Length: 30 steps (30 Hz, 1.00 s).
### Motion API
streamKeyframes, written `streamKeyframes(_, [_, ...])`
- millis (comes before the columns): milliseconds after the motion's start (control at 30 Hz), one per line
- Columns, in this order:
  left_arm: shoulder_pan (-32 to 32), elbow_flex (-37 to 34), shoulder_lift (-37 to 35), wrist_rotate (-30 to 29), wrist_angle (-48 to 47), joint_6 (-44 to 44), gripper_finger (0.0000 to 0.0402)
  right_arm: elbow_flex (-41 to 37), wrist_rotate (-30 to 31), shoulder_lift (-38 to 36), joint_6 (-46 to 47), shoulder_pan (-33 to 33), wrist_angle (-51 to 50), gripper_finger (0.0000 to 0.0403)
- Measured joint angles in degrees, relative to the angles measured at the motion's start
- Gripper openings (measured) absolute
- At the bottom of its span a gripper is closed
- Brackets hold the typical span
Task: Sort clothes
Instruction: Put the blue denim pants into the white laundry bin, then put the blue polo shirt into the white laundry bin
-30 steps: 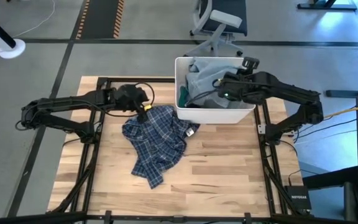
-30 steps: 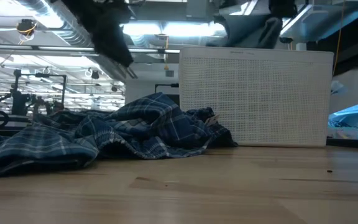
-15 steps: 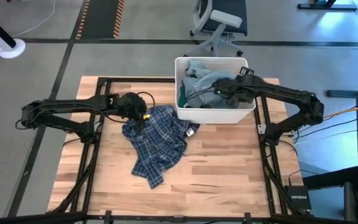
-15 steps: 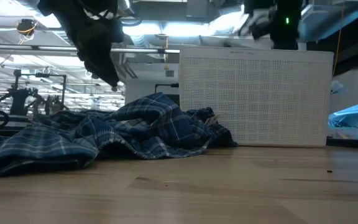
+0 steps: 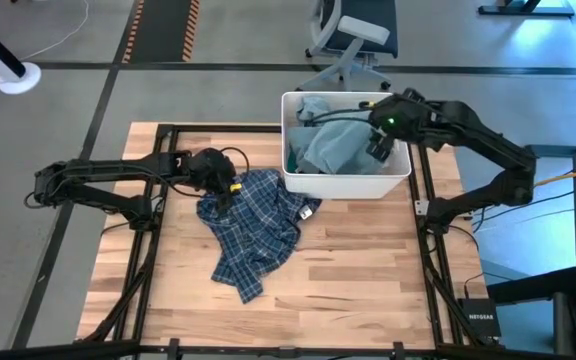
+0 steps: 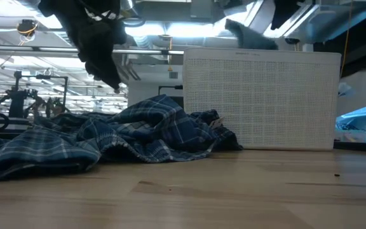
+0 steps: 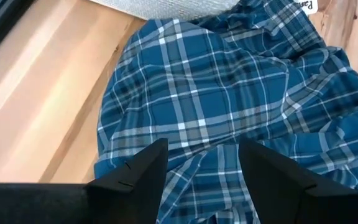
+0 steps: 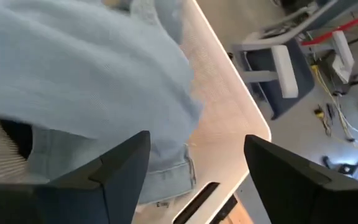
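A dark blue plaid garment [image 5: 253, 225] lies crumpled on the wooden table, just left of the white bin [image 5: 348, 186]. My left gripper [image 7: 201, 168] hovers open above the garment's far left part [image 6: 138, 130], its fingers pointing down and clear of the cloth. A light blue-grey garment [image 5: 333, 148] lies heaped in the bin on other clothes, and a fold of it [image 6: 250, 35] rises above the rim. My right gripper [image 8: 197, 168] stands open above the bin's right side [image 5: 380, 140] with nothing between its fingers.
The bin [image 6: 262, 102] stands at the table's far right, against the plaid garment's edge. A white tag [image 5: 306, 212] shows on that garment. Bare wood [image 5: 368, 280] spreads over the near half. An office chair [image 5: 353, 40] stands beyond the far edge.
My right gripper has opened and let go of the light blue-grey garment, which has dropped into the bin. It has stayed over the bin. My left gripper has come down a little toward the plaid garment and stays open.
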Motion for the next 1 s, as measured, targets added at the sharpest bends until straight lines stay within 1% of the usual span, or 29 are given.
streamKeyframes(67, [0.0, 0.0, 0.0, 0.4, -0.7, -0.2, 0.0192, 0.0, 0.4, -0.1, 0.3, 1.4, -0.2, 0.028])
streamKeyframes(133, [-0.2, 0.0, 0.0, 0.6, -1.3, -0.7, 0.0192, 0.0, 2.6, -0.2, 1.5, 2.7, 0.0, 0.028])
streamKeyframes(200, [-0.4, 0.0, 0.0, 0.8, -1.5, -0.9, 0.0192, 0.0, 3.3, -0.3, 1.5, 3.9, 1.1, 0.028])
streamKeyframes(333, [-1.2, 0.0, 0.0, 1.1, -1.3, -1.3, 0.0192, 0.0, 0.5, -0.2, -1.6, 7.5, 4.1, 0.028])
streamKeyframes(500, [-2.7, 0.0, 0.0, 1.1, -1.3, -1.9, 0.0192, -3.6, -0.1, 0.2, -7.6, 17.0, 7.7, 0.028])
streamKeyframes(567, [-3.4, -0.6, 0.0, 0.8, -0.9, -1.6, 0.0192, -5.4, 0.7, 0.2, -7.7, 20.7, 8.4, 0.028])
streamKeyframes(667, [-4.2, -2.4, 0.0, -1.7, -0.7, -1.6, 0.0192, -8.2, 2.8, 0.2, -6.9, 26.4, 10.6, 0.028])
streamKeyframes(800, [-4.5, -5.6, 0.0, -3.0, -0.6, -2.5, 0.0191, -12.2, 6.3, 0.2, -6.6, 34.7, 17.0, 0.028])
streamKeyframes(933, [-4.5, -8.9, 0.0, -3.0, 2.9, -3.5, 0.0191, -16.5, 9.8, 0.2, -7.7, 42.1, 25.1, 0.028])
streamKeyframes(1000, [-4.5, -10.3, 0.0, -3.0, 4.8, -4.1, 0.0191, -18.9, 10.5, 0.2, -7.7, 45.0, 29.2, 0.028])
